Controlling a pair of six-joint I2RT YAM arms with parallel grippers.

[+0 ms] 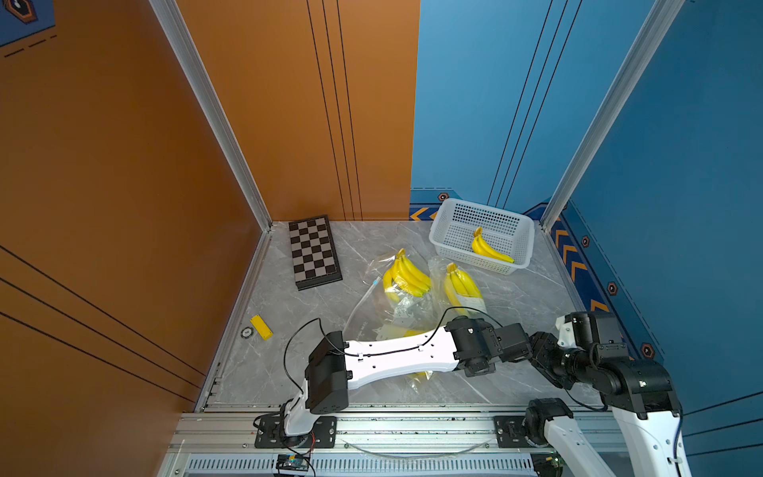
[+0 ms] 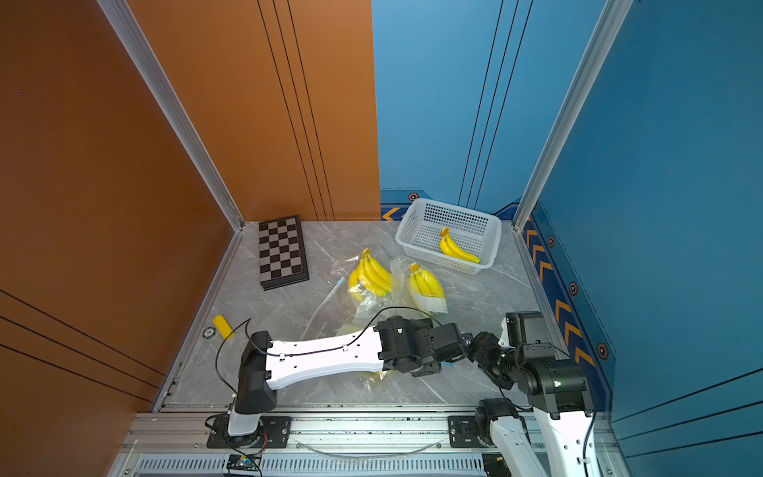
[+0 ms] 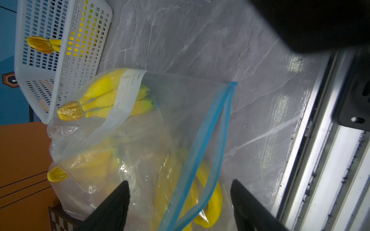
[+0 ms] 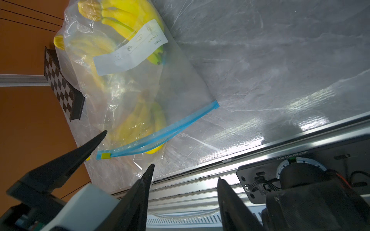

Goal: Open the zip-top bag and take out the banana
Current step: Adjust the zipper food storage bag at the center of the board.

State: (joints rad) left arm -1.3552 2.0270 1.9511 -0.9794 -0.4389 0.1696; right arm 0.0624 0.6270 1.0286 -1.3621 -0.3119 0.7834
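Note:
The zip-top bag (image 4: 180, 96) lies near the table's front edge, clear with a blue zip strip (image 3: 212, 128) and a yellow slider (image 4: 105, 156) at one end. Its two blue lips stand parted near the middle. A banana (image 3: 215, 200) shows inside, just behind the strip. My left gripper (image 3: 180, 200) hovers open over that strip, one finger on each side, touching nothing. The left arm (image 1: 396, 351) hides most of this bag in both top views. Beside it, my right gripper (image 4: 185, 180) is open and empty above the front rail.
Two more bagged banana bunches (image 1: 406, 274) (image 1: 462, 287) lie farther back. A white basket (image 1: 439, 243) at the back right holds a banana bunch (image 1: 489, 247). A chessboard (image 1: 313, 252) lies at the back left, a yellow block (image 1: 261, 326) near the left edge.

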